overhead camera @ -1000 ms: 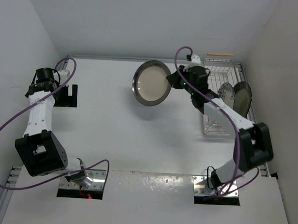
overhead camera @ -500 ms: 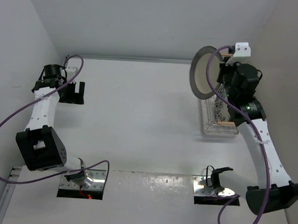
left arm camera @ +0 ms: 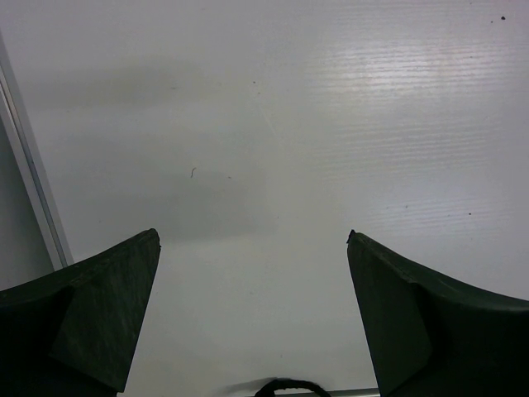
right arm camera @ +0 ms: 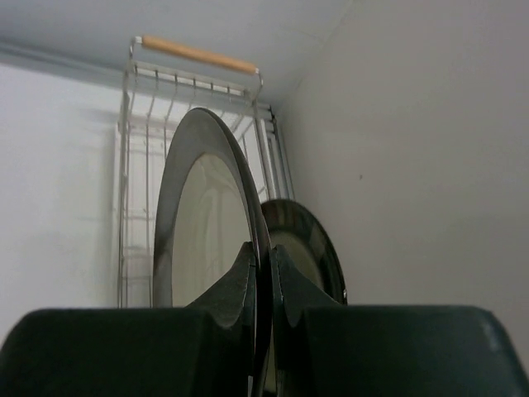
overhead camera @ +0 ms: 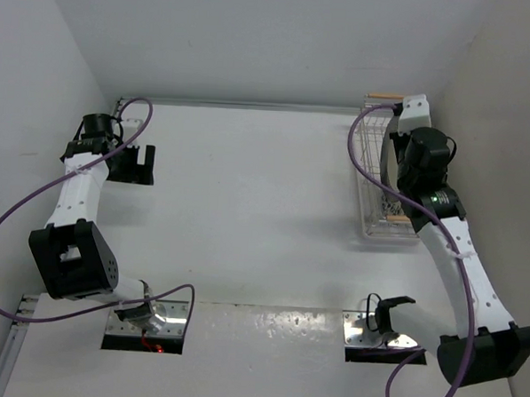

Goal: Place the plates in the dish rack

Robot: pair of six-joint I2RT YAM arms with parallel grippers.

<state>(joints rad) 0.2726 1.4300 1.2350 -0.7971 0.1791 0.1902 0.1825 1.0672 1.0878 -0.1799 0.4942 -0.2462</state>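
My right gripper (right arm camera: 263, 248) is shut on the rim of the dark-rimmed cream-centred plate (right arm camera: 202, 223) and holds it upright on edge above the white wire dish rack (right arm camera: 136, 165). A second dark-rimmed plate (right arm camera: 310, 240) stands upright just behind it, nearer the right wall. From above, the rack (overhead camera: 367, 159) is at the far right and the held plate (overhead camera: 392, 156) is edge-on under my right wrist. The floral plate is hidden, apart from a speckled patch (overhead camera: 387, 203) in the rack that I cannot identify. My left gripper (overhead camera: 142, 165) is open and empty at the far left, and its wrist view (left arm camera: 252, 233) shows only bare table.
The rack's wooden handles are at its far end (overhead camera: 383, 97) and near end (overhead camera: 404, 220). The right wall (right arm camera: 413, 165) stands close beside the rack. A metal rail (left arm camera: 33, 182) runs along the table's left edge by my left gripper.
My right arm carried the cream-centred plate from the table's middle to the right and raised it on edge above the rack. My left gripper shifted slightly and stayed open.
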